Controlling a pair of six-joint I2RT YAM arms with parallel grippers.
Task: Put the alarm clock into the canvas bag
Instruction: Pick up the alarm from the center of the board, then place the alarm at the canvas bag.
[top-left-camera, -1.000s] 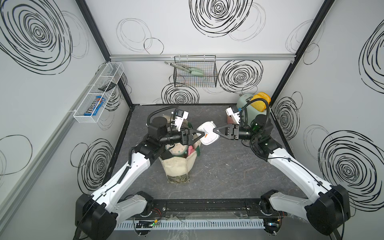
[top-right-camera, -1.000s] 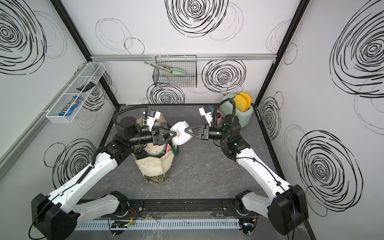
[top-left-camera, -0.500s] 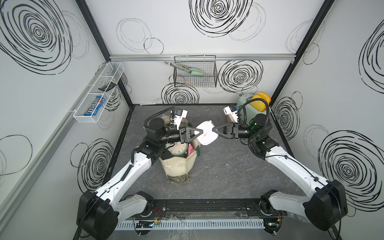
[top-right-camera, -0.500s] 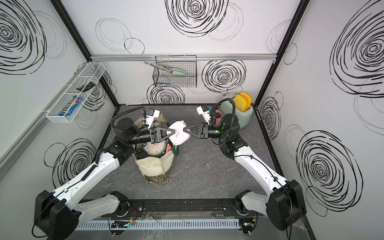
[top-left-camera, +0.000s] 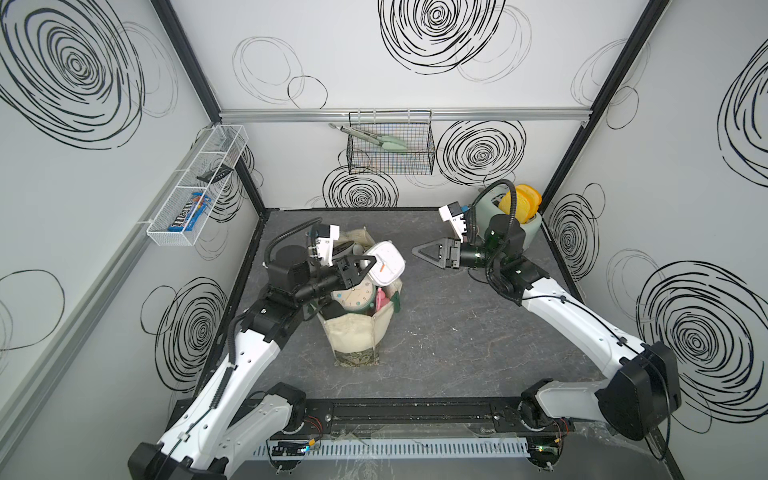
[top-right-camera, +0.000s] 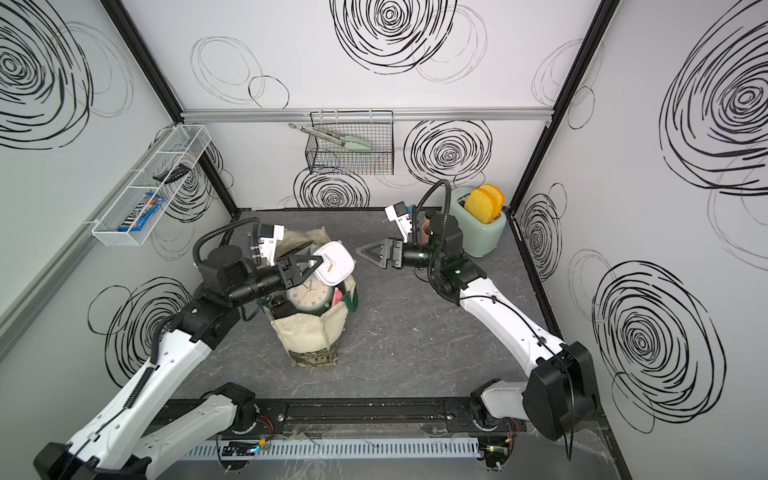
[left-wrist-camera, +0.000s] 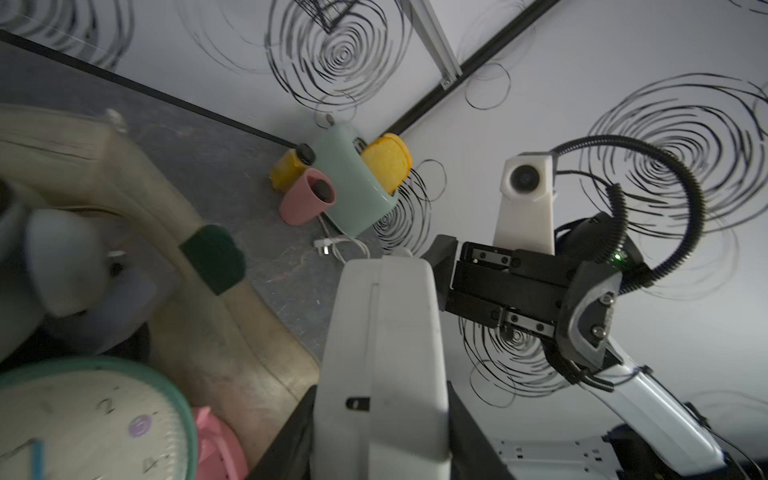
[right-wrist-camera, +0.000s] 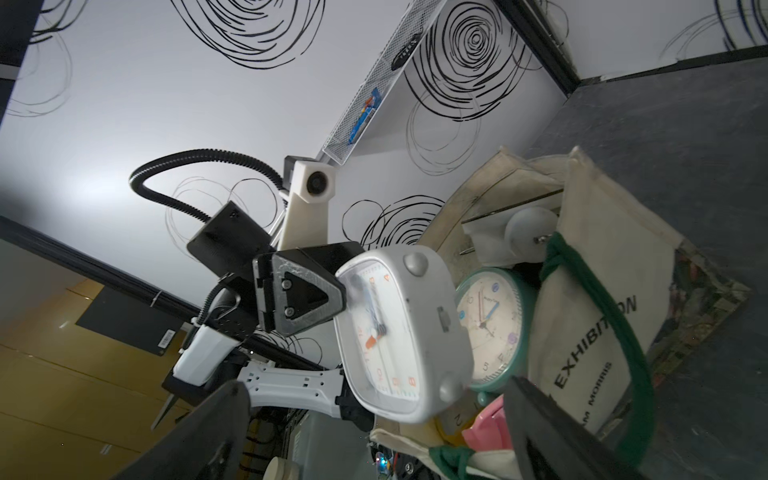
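White alarm clock (top-left-camera: 387, 262) held over the open mouth of the canvas bag (top-left-camera: 358, 334).
Left gripper (top-left-camera: 369, 266) clamped on it, just above a green round clock (top-left-camera: 354, 296) lying in the bag. Right gripper (top-left-camera: 426, 254) jaws spread, empty, well apart, nearer the toaster (top-right-camera: 482, 239).

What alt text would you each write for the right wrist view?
The left gripper holds a white alarm clock at the mouth of a cream canvas bag, which contains a round green-rimmed clock.
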